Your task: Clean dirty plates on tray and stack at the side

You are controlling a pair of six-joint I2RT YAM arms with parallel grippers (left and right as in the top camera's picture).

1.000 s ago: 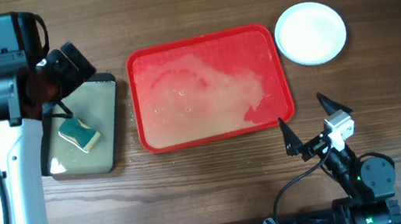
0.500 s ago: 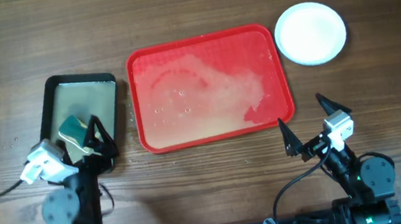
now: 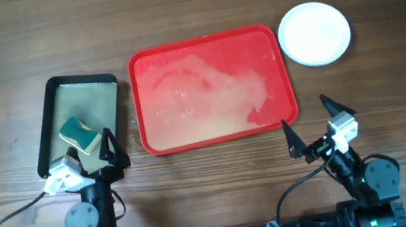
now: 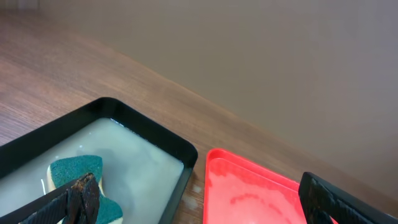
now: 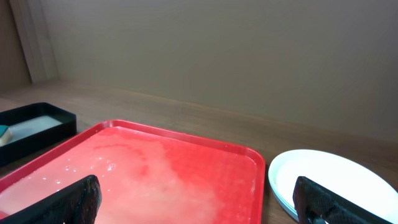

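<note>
Red tray (image 3: 253, 47): mid-table, its floor covered with a pale, soapy film.
Plates (image 3: 314, 32): stacked on the wooden table (image 3: 221, 182) just off the red tray's far right corner, a white plate on top.
Left gripper (image 3: 88, 144): over the black tray's near end, fingers spread wide.
Right gripper (image 3: 305, 112): just off the red tray's near right corner, fingers spread wide.
Black tray (image 3: 79, 80): just left of the red tray, holding cloudy water.
Sponge (image 3: 78, 133): green and yellow, lying in the black tray.

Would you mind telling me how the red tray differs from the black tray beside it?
The red tray is larger, the black tray smaller. The red tray holds only a pale wet film; the black tray holds cloudy liquid and a sponge. Both are rectangular and rimmed.
</note>
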